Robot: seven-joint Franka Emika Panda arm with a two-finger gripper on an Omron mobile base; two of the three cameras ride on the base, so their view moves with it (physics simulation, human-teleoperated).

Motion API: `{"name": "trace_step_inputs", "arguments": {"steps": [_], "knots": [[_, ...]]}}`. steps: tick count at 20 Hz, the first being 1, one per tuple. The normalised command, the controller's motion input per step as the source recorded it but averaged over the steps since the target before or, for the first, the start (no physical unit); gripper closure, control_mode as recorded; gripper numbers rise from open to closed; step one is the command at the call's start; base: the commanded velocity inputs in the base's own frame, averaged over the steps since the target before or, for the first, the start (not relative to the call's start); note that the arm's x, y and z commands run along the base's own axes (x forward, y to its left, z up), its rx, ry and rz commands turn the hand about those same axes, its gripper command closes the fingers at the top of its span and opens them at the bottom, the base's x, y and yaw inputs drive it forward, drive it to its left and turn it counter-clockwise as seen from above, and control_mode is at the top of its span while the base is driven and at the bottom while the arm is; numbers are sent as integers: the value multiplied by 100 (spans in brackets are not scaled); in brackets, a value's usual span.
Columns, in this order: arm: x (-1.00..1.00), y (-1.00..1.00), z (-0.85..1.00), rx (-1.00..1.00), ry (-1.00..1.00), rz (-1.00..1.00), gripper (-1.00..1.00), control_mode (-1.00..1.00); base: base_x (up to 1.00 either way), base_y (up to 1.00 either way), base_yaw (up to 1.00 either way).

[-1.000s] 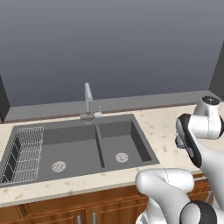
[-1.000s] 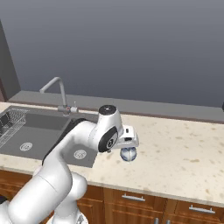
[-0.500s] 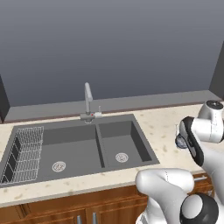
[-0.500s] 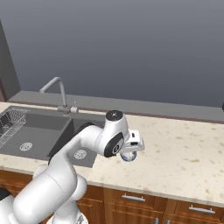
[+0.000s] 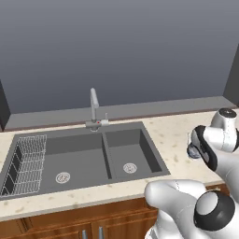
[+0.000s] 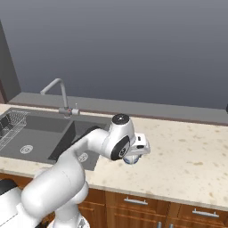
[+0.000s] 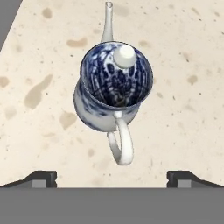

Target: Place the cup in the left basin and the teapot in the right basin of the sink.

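The blue-and-white teapot [image 7: 113, 87] stands upright on the speckled counter to the right of the sink. Its spout points to the top of the hand view and its handle points toward my gripper [image 7: 112, 178]. My gripper hangs short of it, on its handle side, open, with one fingertip [image 7: 41, 177] on each side and nothing between them. In the right base view the teapot [image 6: 130, 159] peeks out under my hand. The left basin [image 5: 77, 161] with its wire rack [image 5: 28, 163] and the narrower right basin [image 5: 126, 151] both hold nothing. The cup is out of view.
A slim silver faucet [image 5: 94, 106] rises behind the divider between the two basins. A low grey ledge [image 5: 163, 107] runs along the wall at the back of the counter. Wooden cabinet fronts [image 6: 147, 205] lie below the counter edge.
My hand has drifted a little to the right over the counter, closer to the teapot. The jaws have stayed open and the teapot has not moved.
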Motion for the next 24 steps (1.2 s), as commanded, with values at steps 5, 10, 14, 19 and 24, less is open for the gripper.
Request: {"name": "trace_step_inputs", "arguments": {"steps": [5,10,14,19,24], "knots": [[15,-6,-9,0,1,0,-100,-100,0,0,0],[15,0,-13,0,3,0,-100,-100,0,0,0],[17,0,-14,0,2,1,-100,-100,0,0,0],[5,-8,-12,0,0,2,-100,-100,0,0,0],[5,-15,-8,0,0,2,-100,-100,0,0,0]]}}
